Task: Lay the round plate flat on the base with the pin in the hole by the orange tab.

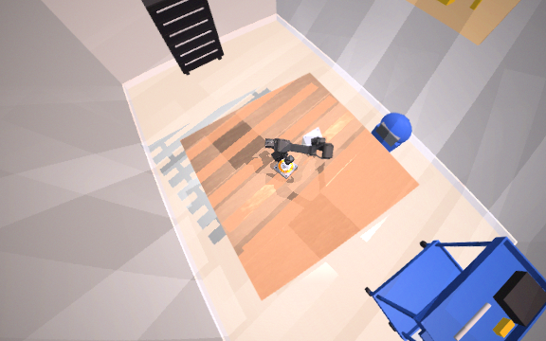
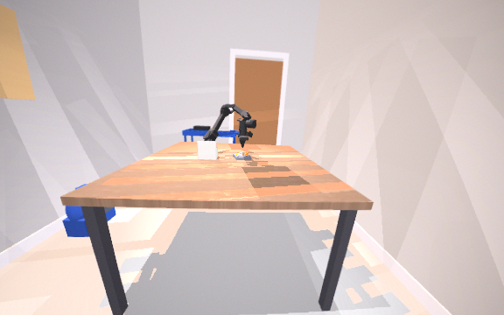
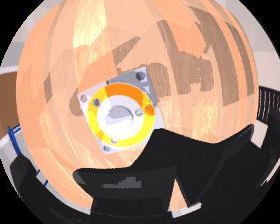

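Note:
The round plate (image 1: 281, 168) (image 2: 246, 154) (image 3: 93, 119) has a yellow ring, partly orange, around a white middle. It sits over the square grey base (image 1: 286, 176) (image 2: 243, 157) (image 3: 133, 78). The orange tab (image 3: 149, 109) shows at the ring's right side in the wrist view. Small round spots show on the plate, but which is the hole and which the pin I cannot tell, nor whether the plate lies flat. My gripper (image 1: 288, 161) (image 2: 242, 145) (image 3: 157, 132) is shut and empty, pointing down above the plate, with a gap in the exterior view.
A white block (image 1: 312, 136) (image 2: 207, 150) stands on the wooden table (image 1: 320, 213) (image 2: 169, 184), near the arm's mount. A blue cart (image 1: 472, 265), a black drawer cabinet (image 1: 190, 35) and a blue rounded object (image 1: 396, 125) stand off the table.

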Controlling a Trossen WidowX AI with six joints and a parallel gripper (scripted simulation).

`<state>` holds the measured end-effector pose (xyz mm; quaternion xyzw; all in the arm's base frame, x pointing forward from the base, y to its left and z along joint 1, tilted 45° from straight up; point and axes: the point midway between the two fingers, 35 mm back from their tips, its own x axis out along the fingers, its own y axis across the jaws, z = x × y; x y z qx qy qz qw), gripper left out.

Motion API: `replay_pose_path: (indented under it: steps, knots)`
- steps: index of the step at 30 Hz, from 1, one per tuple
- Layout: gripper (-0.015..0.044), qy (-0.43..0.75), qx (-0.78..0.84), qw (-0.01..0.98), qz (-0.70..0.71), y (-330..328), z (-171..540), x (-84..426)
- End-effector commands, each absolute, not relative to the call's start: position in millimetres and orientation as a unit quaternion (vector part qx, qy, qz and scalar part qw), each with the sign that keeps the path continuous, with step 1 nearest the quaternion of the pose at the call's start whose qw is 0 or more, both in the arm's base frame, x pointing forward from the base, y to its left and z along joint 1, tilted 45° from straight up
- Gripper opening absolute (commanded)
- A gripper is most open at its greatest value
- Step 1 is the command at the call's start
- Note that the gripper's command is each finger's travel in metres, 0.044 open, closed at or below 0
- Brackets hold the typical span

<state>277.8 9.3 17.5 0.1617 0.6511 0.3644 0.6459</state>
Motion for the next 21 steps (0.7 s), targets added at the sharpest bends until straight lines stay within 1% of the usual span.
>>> replay_pose_path:
  steps: [1,7,15,21]
  knots:
    - [0.0,0.677,0.194,0.627,0.333,4.7,11.1,267.7]
    - [0.0,0.677,0.194,0.627,0.333,7.4,8.1,268.3]
    - [0.0,0.676,0.195,0.627,0.334,36.5,-21.8,263.9]
    - [0.0,0.676,0.195,0.627,0.334,38.3,-23.3,264.5]
